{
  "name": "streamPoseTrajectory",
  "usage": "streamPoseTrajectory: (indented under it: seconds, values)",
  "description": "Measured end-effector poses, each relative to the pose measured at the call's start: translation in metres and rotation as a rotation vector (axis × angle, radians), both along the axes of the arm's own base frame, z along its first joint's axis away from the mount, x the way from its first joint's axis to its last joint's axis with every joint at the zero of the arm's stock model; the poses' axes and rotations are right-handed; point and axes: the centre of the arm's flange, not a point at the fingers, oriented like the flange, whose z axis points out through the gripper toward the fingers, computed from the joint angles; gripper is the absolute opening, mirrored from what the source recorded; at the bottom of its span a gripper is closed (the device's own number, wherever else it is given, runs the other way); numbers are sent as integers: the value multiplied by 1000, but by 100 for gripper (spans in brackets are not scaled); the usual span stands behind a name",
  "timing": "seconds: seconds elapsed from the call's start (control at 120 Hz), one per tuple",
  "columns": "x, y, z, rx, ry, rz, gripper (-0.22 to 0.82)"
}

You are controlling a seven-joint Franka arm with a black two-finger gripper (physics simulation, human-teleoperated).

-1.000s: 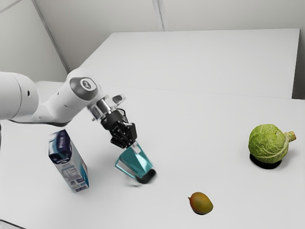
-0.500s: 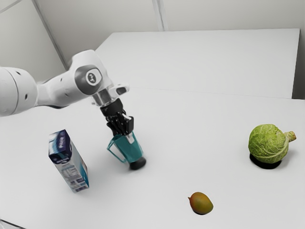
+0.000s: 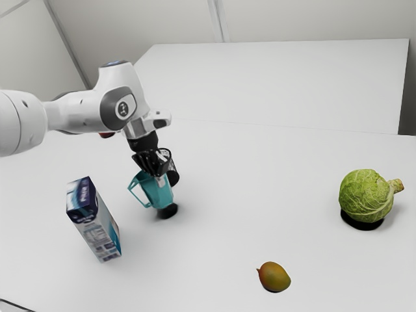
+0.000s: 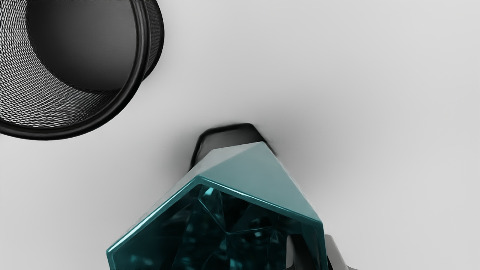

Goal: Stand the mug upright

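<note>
Pinching mug (image 3: 157, 193) rim near basket (image 4: 80, 71)

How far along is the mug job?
Done: claw shut on the wall of the mug, mouth facing mostly up. In hand: righting it; it leans slightly, base toward the exterior view's right. Left, probably: straighten it, seat it on the table, release.

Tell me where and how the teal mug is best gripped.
I'd take the mug by its rim, coming from above. Its wide mouth opens up toward the fingers, and the wall looks thin enough to pinch, with one finger inside and one outside, as they are now.
</note>
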Motion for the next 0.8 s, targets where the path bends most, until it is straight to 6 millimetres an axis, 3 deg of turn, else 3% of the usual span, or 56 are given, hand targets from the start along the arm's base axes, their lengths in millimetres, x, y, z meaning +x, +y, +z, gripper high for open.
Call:
streamPoseTrajectory:
  seconds: [0.183, 0.45, 0.8]
  values:
    - [1, -1, -6, 26, -31, -8, -18]
    - [-2, 25, -17, 59, -45, 25, -18]
    - [-4, 29, -24, 68, -50, 26, -18]
